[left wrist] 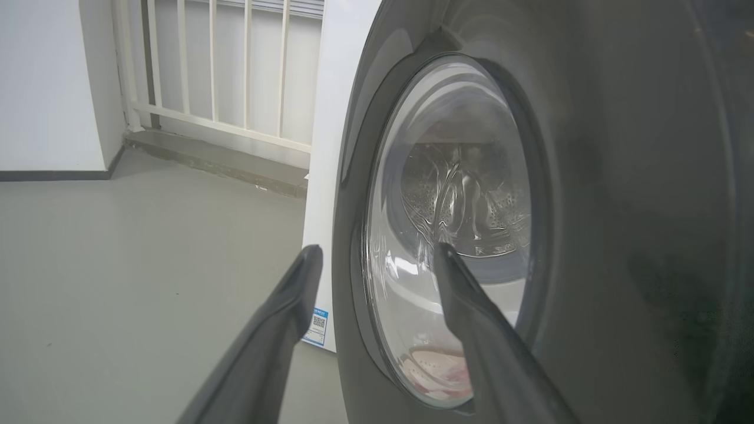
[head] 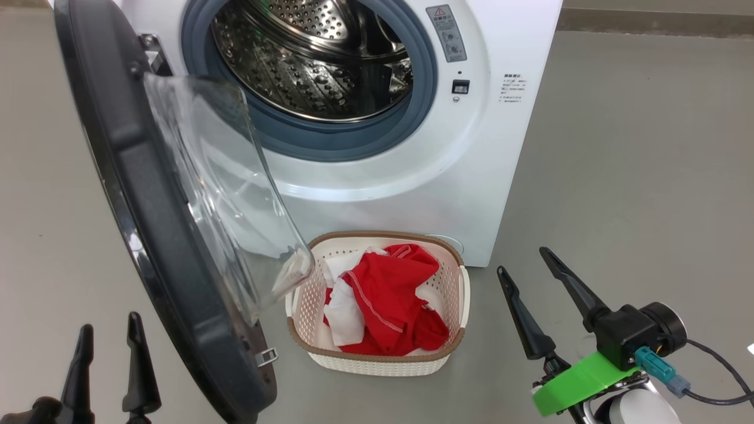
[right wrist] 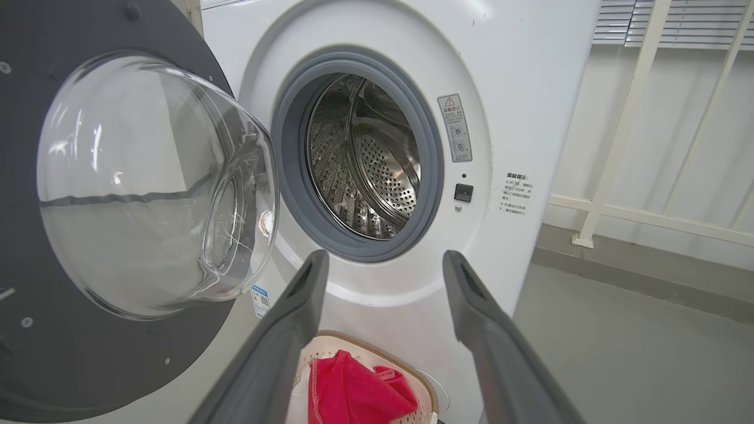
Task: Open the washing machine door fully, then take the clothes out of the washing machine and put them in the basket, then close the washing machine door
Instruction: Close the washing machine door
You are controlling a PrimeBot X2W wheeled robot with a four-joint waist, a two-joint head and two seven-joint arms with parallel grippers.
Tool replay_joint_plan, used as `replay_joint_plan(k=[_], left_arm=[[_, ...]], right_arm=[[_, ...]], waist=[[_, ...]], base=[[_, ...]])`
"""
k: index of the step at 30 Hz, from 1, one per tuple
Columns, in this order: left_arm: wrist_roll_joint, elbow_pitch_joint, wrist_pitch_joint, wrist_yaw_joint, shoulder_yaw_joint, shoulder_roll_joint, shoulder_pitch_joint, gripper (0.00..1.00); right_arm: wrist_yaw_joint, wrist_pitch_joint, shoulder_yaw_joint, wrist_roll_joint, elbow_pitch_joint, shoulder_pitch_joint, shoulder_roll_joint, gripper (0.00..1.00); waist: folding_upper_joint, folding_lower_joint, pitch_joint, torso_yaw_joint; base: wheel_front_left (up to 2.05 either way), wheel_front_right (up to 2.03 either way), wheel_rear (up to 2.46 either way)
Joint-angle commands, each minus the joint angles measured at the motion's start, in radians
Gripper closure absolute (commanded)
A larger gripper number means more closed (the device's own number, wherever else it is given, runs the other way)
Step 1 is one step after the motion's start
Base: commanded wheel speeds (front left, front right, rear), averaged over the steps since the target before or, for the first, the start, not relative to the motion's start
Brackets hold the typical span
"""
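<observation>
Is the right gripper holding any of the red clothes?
No, the right gripper has its fingers apart with nothing between them, and the red clothes lie in the basket to its left.

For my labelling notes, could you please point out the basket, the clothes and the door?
basket [head: 377, 365]: head view, cream front wall.
clothes [head: 392, 294]: head view, red fabric, middle of the pile.
door [head: 135, 176]: head view, dark inner frame.

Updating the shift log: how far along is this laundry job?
Done: the washing machine door stands wide open, and the red clothes lie in the basket; the drum looks empty where visible. In hand: nothing, the left tool and right tool are open. Left: closing the door.
</observation>
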Motion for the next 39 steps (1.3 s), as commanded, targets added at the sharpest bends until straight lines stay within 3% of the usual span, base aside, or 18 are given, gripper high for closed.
replay_joint_plan(k=[1, 31, 32, 33, 34, 35, 39], left_arm=[[0.013, -0.028, -0.012, 0.009, 0.034, 0.009, -0.013, 0.0], [0.123, -0.065, -0.012, 0.022, 0.026, -0.019, -0.012, 0.0], [0.115, -0.065, -0.012, 0.021, 0.026, -0.019, -0.014, 0.35], [0.106, -0.069, -0.012, 0.019, 0.026, -0.019, -0.019, 0.91], [0.106, -0.069, -0.012, 0.019, 0.026, -0.019, -0.019, 0.91], [0.094, -0.075, -0.012, 0.017, 0.029, -0.019, -0.024, 1.0], [-0.037, -0.099, -0.012, 0.013, 0.038, -0.02, -0.05, 1.0]], right_arm=[[0.006, -0.006, 0.024, 0.001, -0.025, -0.007, 0.004, 0.0], [0.006, -0.006, 0.014, -0.004, -0.031, -0.018, 0.008, 0.0], [0.006, -0.006, 0.014, -0.004, -0.031, -0.018, 0.008, 0.0], [0.006, -0.006, 0.014, -0.005, -0.03, -0.018, 0.008, 0.0], [0.006, -0.006, 0.014, -0.005, -0.03, -0.018, 0.008, 0.0], [0.006, -0.006, 0.014, -0.005, -0.03, -0.019, 0.009, 0.0], [0.006, -0.006, 0.012, -0.003, -0.028, -0.022, 0.01, 0.0]], waist=[[0.0, 0.0, 0.001, 0.001], [0.0, 0.0, 0.034, 0.006], [0.0, 0.0, 0.034, 0.006], [0.0, 0.0, 0.035, 0.006], [0.0, 0.0, 0.035, 0.006], [0.0, 0.0, 0.035, 0.007], [0.0, 0.0, 0.035, 0.008]], base=[[0.0, 0.0, 0.0], [0.0, 0.0, 0.0], [0.0, 0.0, 0.0], [0.0, 0.0, 0.0], [0.0, 0.0, 0.0], [0.0, 0.0, 0.0], [0.0, 0.0, 0.0]])
